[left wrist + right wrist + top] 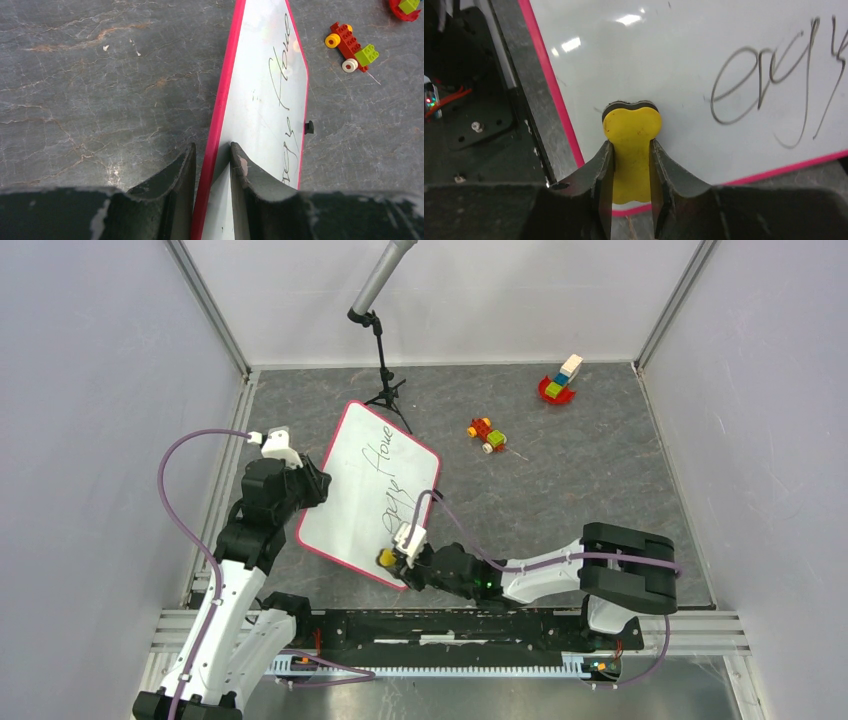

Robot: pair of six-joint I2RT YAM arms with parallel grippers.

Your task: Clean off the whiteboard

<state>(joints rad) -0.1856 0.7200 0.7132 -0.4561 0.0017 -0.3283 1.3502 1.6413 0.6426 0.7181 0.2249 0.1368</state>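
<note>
The whiteboard (355, 490) lies tilted on the grey table, white with a red-pink rim and black handwriting along its right side. My left gripper (315, 485) is shut on its left edge; in the left wrist view the fingers (240, 172) clamp the rim of the board (265, 100). My right gripper (400, 560) is shut on a yellow eraser (386, 557) at the board's near corner. In the right wrist view the eraser (631, 145) rests on the board (674, 60) left of the writing (774, 90).
A black tripod stand (385, 380) stands just behind the board. A small toy car (486, 433) lies to the board's right, also in the left wrist view (352, 47). A red toy with blocks (560, 380) sits at the back right. A black clip (309, 127) is on the board's right edge.
</note>
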